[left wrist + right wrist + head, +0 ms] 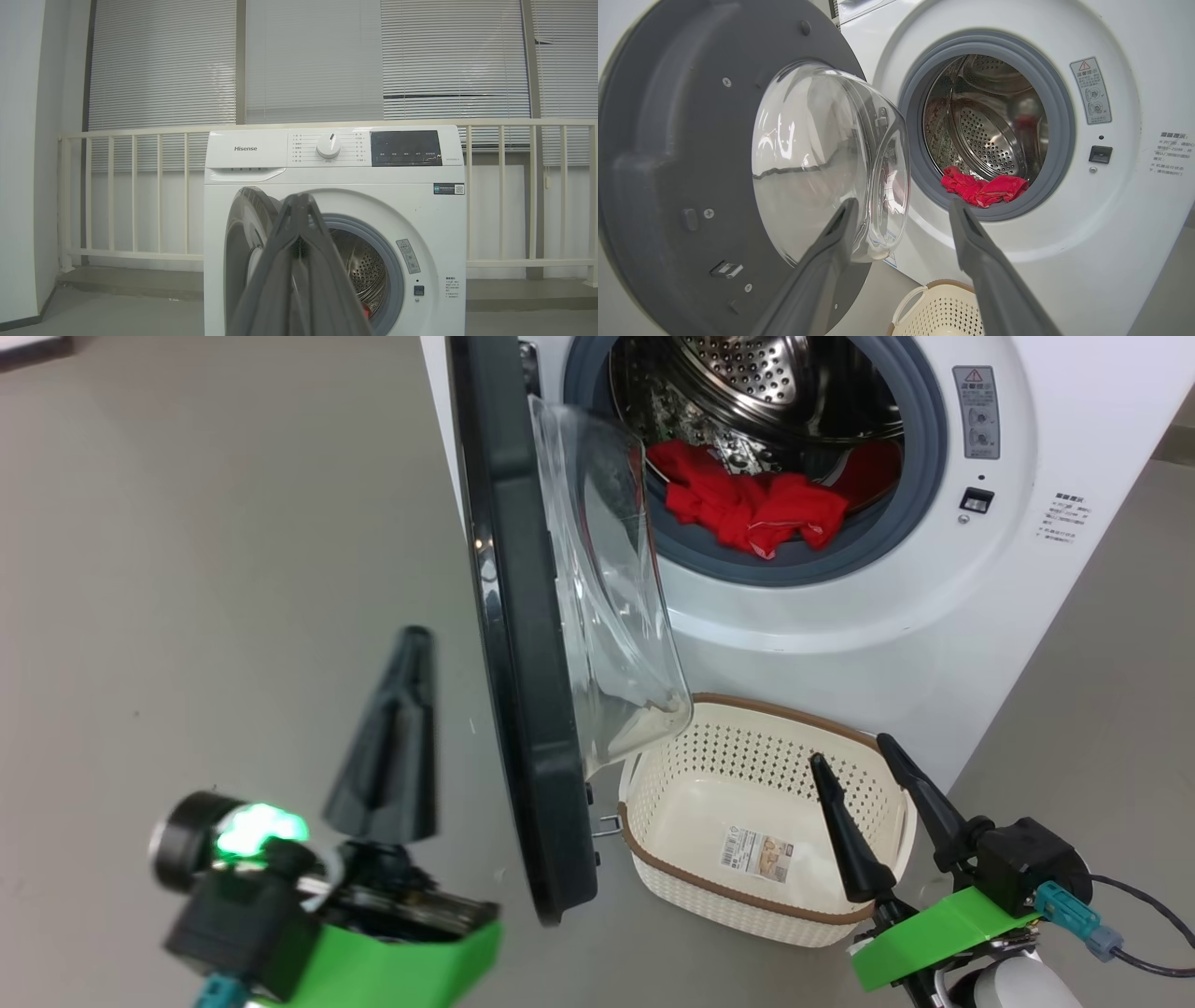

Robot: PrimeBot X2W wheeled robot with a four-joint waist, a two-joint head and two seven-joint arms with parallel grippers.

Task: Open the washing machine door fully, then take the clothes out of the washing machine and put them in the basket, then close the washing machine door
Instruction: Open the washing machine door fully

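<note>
The white washing machine [840, 616] stands ahead with its black round door [523, 644] swung out edge-on toward me, the clear bowl window [607, 588] facing the drum. Red clothes [747, 504] lie at the drum's front lip, over the grey gasket; they show too in the right wrist view [985, 189]. The cream basket [747, 821] sits on the floor below the opening, with nothing but a label in it. My left gripper [411, 644] is shut, empty, left of the door. My right gripper [850, 751] is open above the basket's right end.
Grey floor [187, 569] spreads wide on the left. The left wrist view shows the machine [336, 163] from farther back, with a white railing [140, 196] and blinds behind it. A cable [1139, 933] trails from the right wrist.
</note>
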